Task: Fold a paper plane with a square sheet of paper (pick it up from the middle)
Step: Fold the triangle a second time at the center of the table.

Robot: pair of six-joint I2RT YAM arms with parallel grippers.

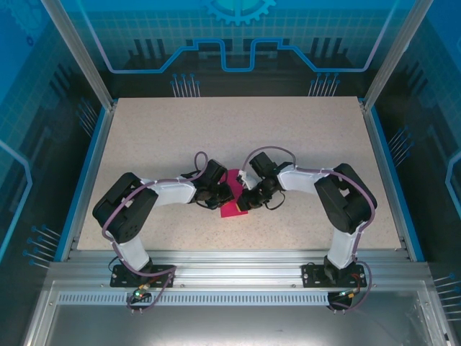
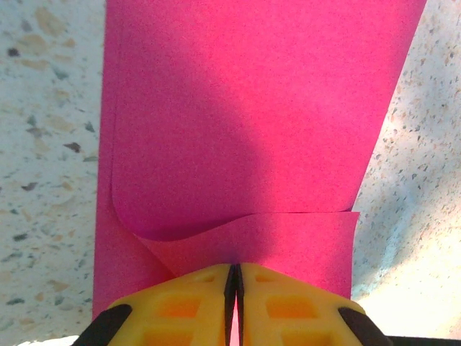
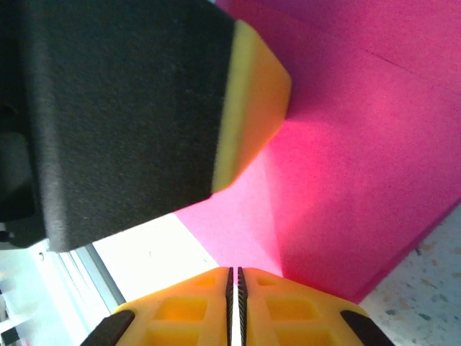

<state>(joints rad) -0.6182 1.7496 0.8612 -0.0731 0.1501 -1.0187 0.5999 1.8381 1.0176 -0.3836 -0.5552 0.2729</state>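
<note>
The pink paper [image 1: 232,208], partly folded, sat mid-table [image 1: 302,137] between my arms. My left gripper [image 2: 234,288] was pinched shut on its near edge, my right gripper [image 3: 234,288] still part open near a corner. I judged the edges should align before creasing flat.

**Fig. 1.** 2 arms meeting over a magenta sheet of paper [image 1: 230,210] at the middle of the table [image 1: 238,130].

The left arm [image 1: 169,192] and right arm [image 1: 311,178] reach inward from bases on the aluminium rail [image 1: 230,261] at the near edge. The left gripper [image 1: 225,196] and right gripper [image 1: 245,201] face each other, each touching the sheet of paper. The paper shows between and just below them on the speckled beige surface. The jaw positions are too small to read.
</note>
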